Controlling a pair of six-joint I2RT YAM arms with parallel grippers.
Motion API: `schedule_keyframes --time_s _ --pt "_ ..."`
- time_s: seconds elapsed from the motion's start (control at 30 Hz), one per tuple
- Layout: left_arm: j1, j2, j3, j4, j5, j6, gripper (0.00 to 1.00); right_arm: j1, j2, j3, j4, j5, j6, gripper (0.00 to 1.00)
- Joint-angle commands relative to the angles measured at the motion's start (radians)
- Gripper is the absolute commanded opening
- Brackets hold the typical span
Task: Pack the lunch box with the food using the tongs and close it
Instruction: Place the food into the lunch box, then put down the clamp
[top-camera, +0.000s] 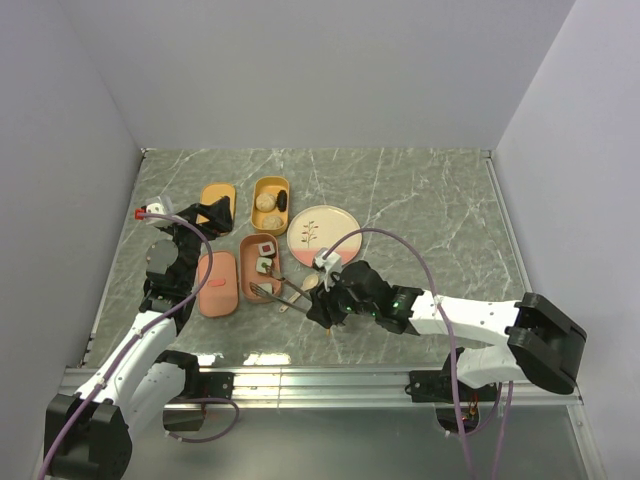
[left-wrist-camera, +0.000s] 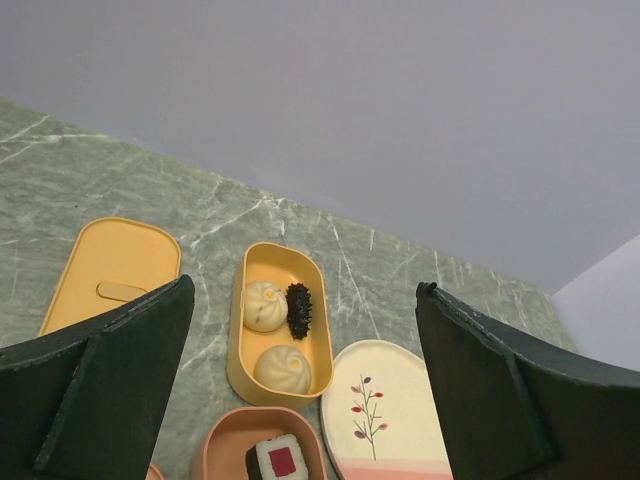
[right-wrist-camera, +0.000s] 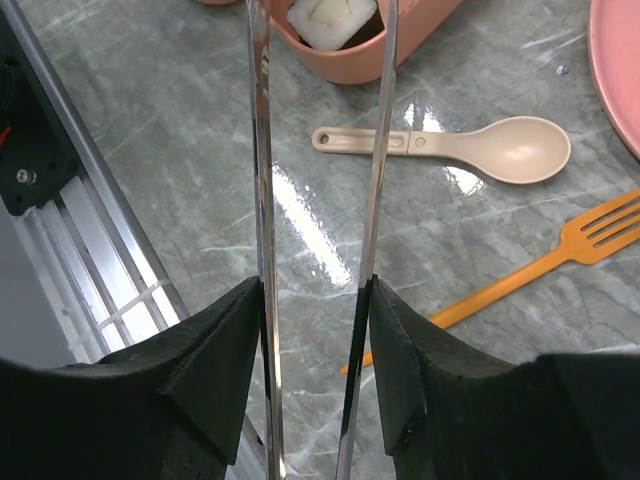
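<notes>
Gripping tongs (right-wrist-camera: 262, 150) between right fingers (right-wrist-camera: 215, 370), tong arms parted, left fingers (left-wrist-camera: 110, 380) spread wide

White arms (top-camera: 465, 318), black claws (left-wrist-camera: 305, 288) (right-wrist-camera: 315, 290), purple cables (top-camera: 385, 230)

Bright, even, diffuse light from above; shadows soft and short. Right wrist view: hard white glare streak on the marble tabletop (right-wrist-camera: 310, 215), bright sheen along the tongs (right-wrist-camera: 262, 150). Right gripper (right-wrist-camera: 315, 288) close to lens, near-black, little surface detail.
</notes>
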Motion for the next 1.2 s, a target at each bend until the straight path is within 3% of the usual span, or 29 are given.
schedule_keyframes --time_s 0.0,0.93,1.17 --pt "0.004 -0.007 -0.005 0.039 0.016 -0.012 1.00 0.006 0.009 0.042 0.023 0.004 -0.013 0.54" --pt "0.004 -0.016 -0.009 0.036 0.008 -0.012 0.99 -0.019 -0.116 -0.037 0.138 0.226 0.039 0.49" --pt "0.004 -0.012 -0.008 0.038 0.008 -0.014 0.99 -0.056 -0.213 -0.083 0.115 0.312 0.064 0.49"
